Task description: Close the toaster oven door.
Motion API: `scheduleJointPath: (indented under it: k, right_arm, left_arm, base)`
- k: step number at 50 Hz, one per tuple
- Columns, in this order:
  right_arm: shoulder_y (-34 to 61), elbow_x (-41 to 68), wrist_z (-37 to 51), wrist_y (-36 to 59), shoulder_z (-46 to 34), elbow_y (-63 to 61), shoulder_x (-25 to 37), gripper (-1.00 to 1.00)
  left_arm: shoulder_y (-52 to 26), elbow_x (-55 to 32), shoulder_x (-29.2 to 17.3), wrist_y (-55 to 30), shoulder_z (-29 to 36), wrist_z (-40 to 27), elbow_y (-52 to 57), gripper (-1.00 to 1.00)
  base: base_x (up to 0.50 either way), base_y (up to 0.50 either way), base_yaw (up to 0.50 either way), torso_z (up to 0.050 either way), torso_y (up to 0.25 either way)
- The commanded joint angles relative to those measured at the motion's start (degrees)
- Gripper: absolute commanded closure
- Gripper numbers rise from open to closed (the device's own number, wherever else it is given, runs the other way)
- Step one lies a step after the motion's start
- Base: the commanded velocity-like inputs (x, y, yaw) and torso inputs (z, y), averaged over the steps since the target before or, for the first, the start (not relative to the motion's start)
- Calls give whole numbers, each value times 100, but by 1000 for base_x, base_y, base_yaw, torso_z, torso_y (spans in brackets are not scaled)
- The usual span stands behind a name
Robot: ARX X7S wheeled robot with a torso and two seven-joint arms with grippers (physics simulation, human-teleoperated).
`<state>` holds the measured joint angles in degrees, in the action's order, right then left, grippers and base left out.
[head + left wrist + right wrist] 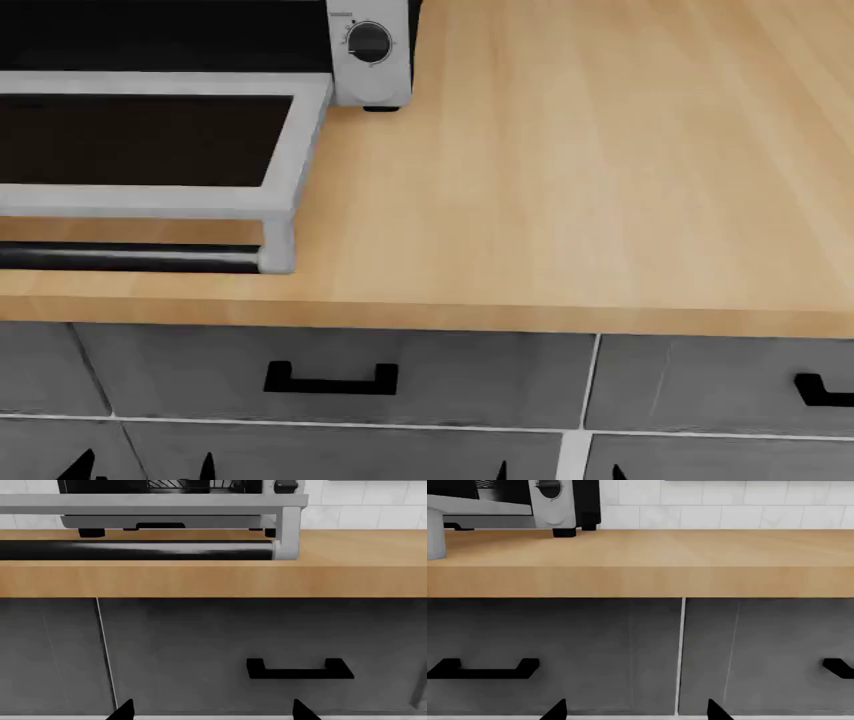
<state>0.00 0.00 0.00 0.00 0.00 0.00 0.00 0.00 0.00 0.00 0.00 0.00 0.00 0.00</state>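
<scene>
The toaster oven (371,60) stands at the back left of the counter, one black knob (370,42) showing on its silver right panel. The toaster oven door (283,150) lies folded down flat, dark glass facing up, and its black-and-silver bar handle (134,258) hangs near the counter's front edge. The left wrist view shows the door (153,501) edge-on with the handle (133,550) below it. My left gripper (213,712) (143,468) is open, low before the drawers below the handle. My right gripper (635,711) (561,472) is open too, further right, holding nothing.
A wooden counter (574,180) runs right of the oven. Under it sit grey drawers (441,375) with black handles (331,380) (299,670) (484,669). White wall tiles (727,505) back the counter.
</scene>
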Motion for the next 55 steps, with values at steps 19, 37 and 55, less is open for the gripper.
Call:
scheduleJointPath:
  k: [19,37,55]
  right_arm:
    - [29,283,452,-20,-475,-17,317,-100]
    - [-50,504,571,37,-618,-350,467,-100]
    - [999,744,942,2801,150,-4010,1360,-100]
  left_arm:
    - [82,-541,-350,76,424,-91,-43,-100]
    - [68,-653,-465,-14,569,-297,110,-100]
    - [-884,-1531,-1249,-3423,127,-384,2811,-100]
  base:
    - [0,0,0,29,0]
    - [0,0,0,50,0]
    - [0,0,0,21,0]
